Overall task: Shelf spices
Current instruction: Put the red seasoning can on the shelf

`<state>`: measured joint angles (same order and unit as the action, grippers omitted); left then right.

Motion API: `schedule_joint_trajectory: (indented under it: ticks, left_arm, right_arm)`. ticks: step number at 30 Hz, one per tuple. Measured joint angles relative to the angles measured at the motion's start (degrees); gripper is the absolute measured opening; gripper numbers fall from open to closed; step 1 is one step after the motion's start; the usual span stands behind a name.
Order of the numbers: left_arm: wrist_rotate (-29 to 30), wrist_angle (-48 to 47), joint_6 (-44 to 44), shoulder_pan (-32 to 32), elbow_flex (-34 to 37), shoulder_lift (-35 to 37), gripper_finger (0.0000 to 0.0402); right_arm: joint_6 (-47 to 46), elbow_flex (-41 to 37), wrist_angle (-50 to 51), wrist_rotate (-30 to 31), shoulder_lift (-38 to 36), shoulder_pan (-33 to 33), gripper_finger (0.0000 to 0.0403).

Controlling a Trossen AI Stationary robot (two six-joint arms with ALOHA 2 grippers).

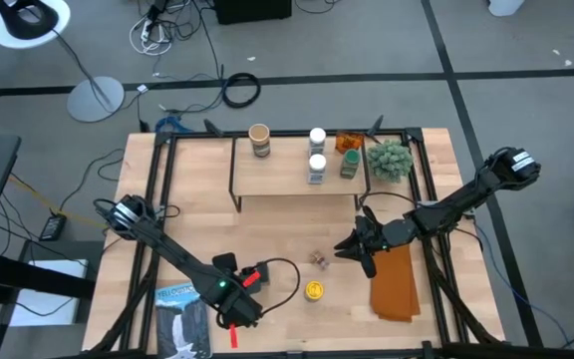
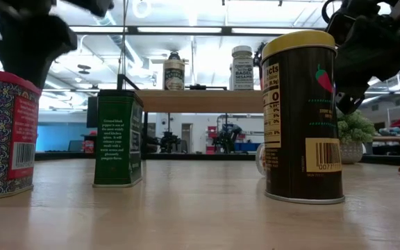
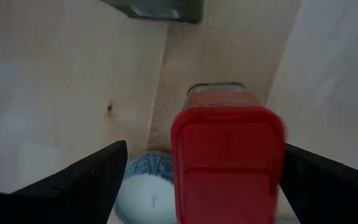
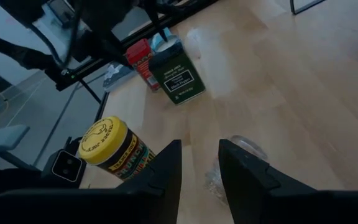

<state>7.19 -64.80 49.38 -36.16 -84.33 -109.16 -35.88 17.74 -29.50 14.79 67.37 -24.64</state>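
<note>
My left gripper (image 1: 235, 304) hangs open over the near left of the table. Its fingers stand on either side of a red-lidded tin (image 3: 229, 162) without visibly touching it. A green tin (image 2: 119, 139) and a yellow-lidded dark jar (image 1: 314, 290) stand upright on the table nearby. My right gripper (image 1: 352, 247) is open at mid-table, just beside a small clear jar (image 4: 238, 149) on the tabletop. The shelf (image 1: 297, 172) stands at the far edge and carries several jars, among them two white-lidded ones (image 1: 317, 137) and a tan-lidded one (image 1: 259, 140).
An orange folded cloth (image 1: 397, 284) lies under my right arm, and a blue-and-white booklet (image 1: 182, 319) sits at the near left corner. A small green plant (image 1: 391, 160) stands by the shelf's right end. A round white-and-blue thing (image 3: 148, 193) sits beside the red tin.
</note>
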Motion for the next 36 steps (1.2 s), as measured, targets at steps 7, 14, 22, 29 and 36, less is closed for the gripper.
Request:
schedule_joint_trajectory:
  ticks: [7, 14, 22, 29, 36]
  left_arm:
    - [0.1, 2.6, -3.2, 0.0, 1.1, 0.0, 0.0394]
    - [0.7, 3.2, -4.0, 0.0, 1.1, 0.0, 0.0391]
    - [-0.8, 6.3, -1.1, 0.1, 1.1, 0.0, 0.0313]
    - [-1.3, 5.1, 0.7, 0.2, 1.1, 0.0, 0.0233]
    - [-3.2, 4.8, 1.5, 0.5, 1.0, 0.1, 0.0216]
  right_arm:
    - [0.0, 0.0, -0.5, 0.0, 0.0, 0.0, 0.0107]
    - [0.0, 0.0, -0.9, 0.0, 0.0, 0.0, 0.0107]
    - [0.0, 0.0, -0.9, 0.0, 0.0, -0.1, 0.0107]
    - [0.0, 0.0, -0.9, 0.1, 0.0, -0.1, 0.0107]
    - [0.0, 0.0, -0.9, 0.1, 0.0, -0.1, 0.0107]
